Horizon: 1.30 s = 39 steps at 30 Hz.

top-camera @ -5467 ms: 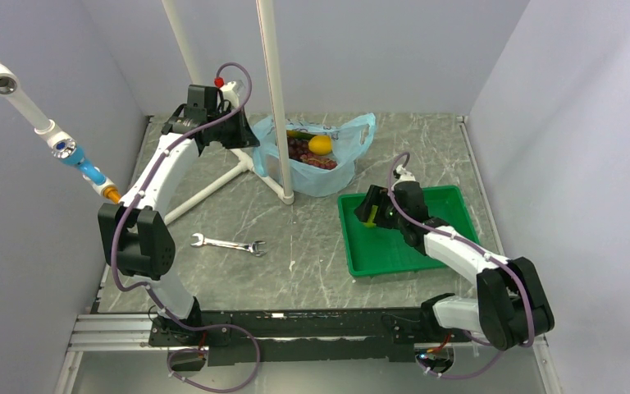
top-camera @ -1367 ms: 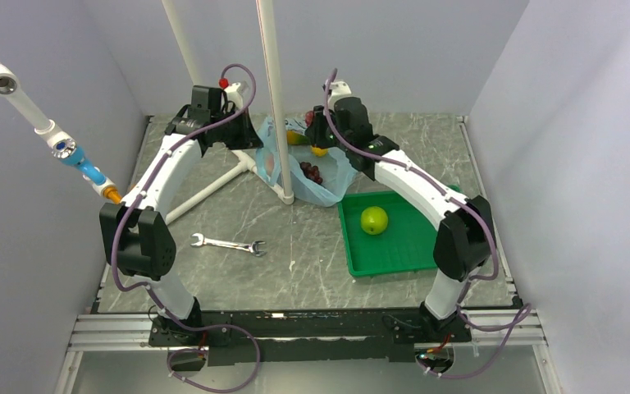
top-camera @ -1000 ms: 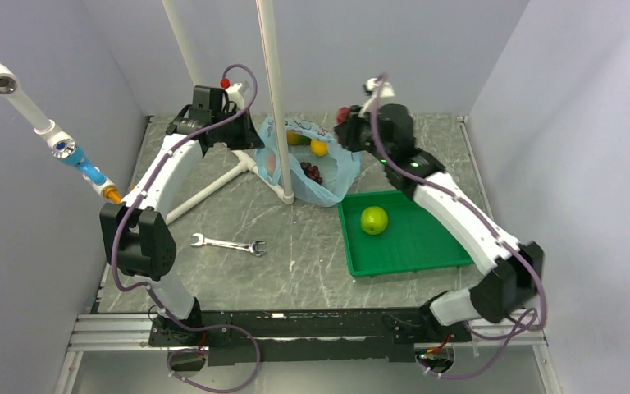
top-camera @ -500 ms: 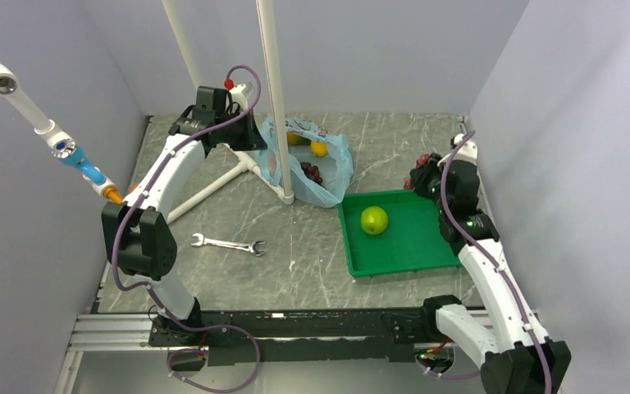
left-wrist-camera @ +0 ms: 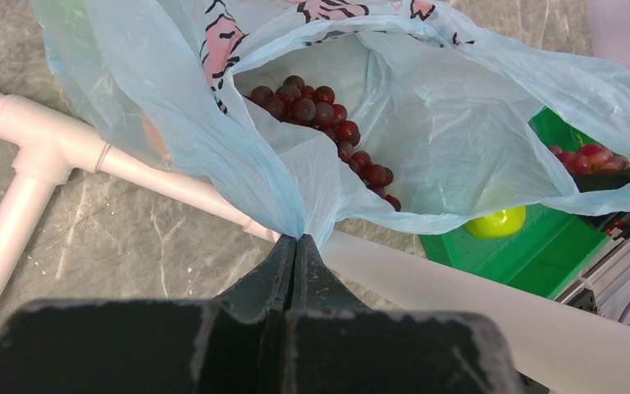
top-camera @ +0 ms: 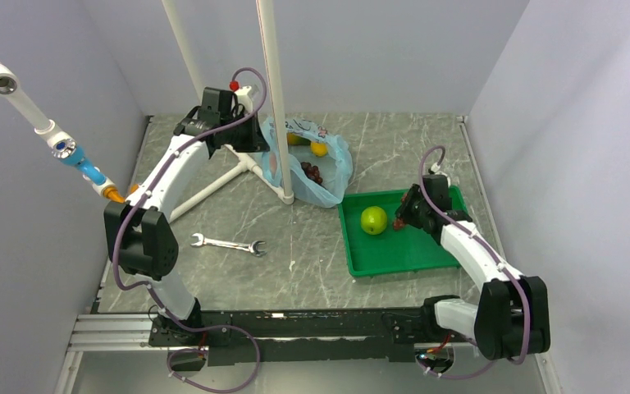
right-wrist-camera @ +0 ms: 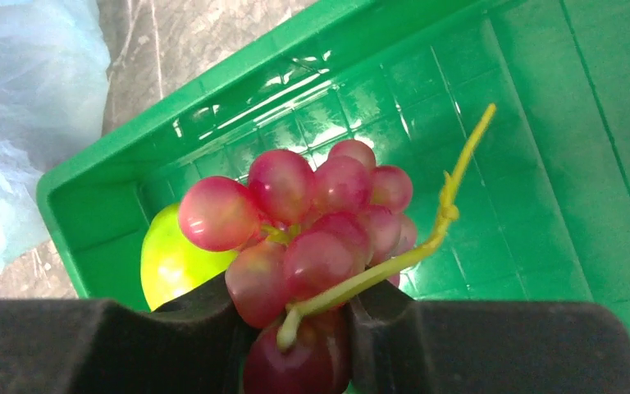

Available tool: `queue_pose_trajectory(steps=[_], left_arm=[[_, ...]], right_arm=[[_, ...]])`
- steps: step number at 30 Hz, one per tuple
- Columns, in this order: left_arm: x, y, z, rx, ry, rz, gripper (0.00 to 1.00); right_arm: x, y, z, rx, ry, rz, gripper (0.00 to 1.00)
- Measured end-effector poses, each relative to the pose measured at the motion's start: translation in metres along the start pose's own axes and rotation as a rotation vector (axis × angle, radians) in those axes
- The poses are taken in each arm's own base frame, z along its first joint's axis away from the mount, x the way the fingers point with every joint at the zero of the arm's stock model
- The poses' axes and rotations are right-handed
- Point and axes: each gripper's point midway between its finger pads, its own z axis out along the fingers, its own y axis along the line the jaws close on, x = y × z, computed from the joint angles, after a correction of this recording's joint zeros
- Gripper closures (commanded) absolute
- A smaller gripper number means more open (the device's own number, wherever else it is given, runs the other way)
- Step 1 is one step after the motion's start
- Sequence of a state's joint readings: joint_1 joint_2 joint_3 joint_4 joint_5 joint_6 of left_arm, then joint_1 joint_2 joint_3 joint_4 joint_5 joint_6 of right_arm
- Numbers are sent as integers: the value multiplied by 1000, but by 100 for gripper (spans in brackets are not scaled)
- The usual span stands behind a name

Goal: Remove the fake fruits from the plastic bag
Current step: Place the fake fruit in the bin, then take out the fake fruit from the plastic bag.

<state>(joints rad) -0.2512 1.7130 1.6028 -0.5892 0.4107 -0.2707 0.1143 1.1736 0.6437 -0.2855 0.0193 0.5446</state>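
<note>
The left claw [left-wrist-camera: 295, 243] is pinching a fold of the plastic bag [left-wrist-camera: 451, 115]. Its jaws are shut tight on the thin film and are pulling that edge taut toward the left. The bag is sitting at the far middle of the table [top-camera: 312, 263], just beside the far left corner of the green tray [top-camera: 402, 256], with its mouth gaping open. Inside it a bunch of dark red grapes [left-wrist-camera: 324, 123] is lying against the blue film. From above, a yellow-orange fruit [top-camera: 319, 148] is showing at the far end of the opening.

The right claw [right-wrist-camera: 295, 320] is gripping a second grape bunch [right-wrist-camera: 312, 230] by its lower grapes. Its jaws are standing partly apart around them, and the yellow-green stem is poking out to the right. This bunch is hanging over the tray, just right of the green apple [top-camera: 373, 220], which is resting in the tray's far left part. Whether the grapes are touching the tray floor cannot be told.

A wrench [top-camera: 228, 244] is lying on the table left of the tray, well apart from the bag. A white pipe frame [top-camera: 272, 98] is standing at the bag's left side, with its upright post crossing in front of the bag in the overhead view.
</note>
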Motion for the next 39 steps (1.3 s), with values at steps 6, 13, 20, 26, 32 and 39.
queue_pose_trajectory(steps=[6, 13, 20, 26, 32, 39], left_arm=[[1, 0, 1, -12, 2, 9, 100], [2, 2, 1, -20, 4, 9, 100], [3, 4, 1, -30, 7, 16, 100], [4, 5, 1, -38, 11, 18, 100], [4, 6, 0, -41, 11, 19, 100], [4, 6, 0, -42, 12, 19, 100]], right_arm=[[-6, 5, -4, -19, -23, 35, 30], [-17, 19, -18, -84, -75, 29, 25], [-37, 100, -52, -245, -165, -171, 27], [-42, 220, -118, -524, -319, -400, 30], [-28, 289, -132, -676, -331, -488, 48], [-24, 334, -57, -584, -243, -505, 65]])
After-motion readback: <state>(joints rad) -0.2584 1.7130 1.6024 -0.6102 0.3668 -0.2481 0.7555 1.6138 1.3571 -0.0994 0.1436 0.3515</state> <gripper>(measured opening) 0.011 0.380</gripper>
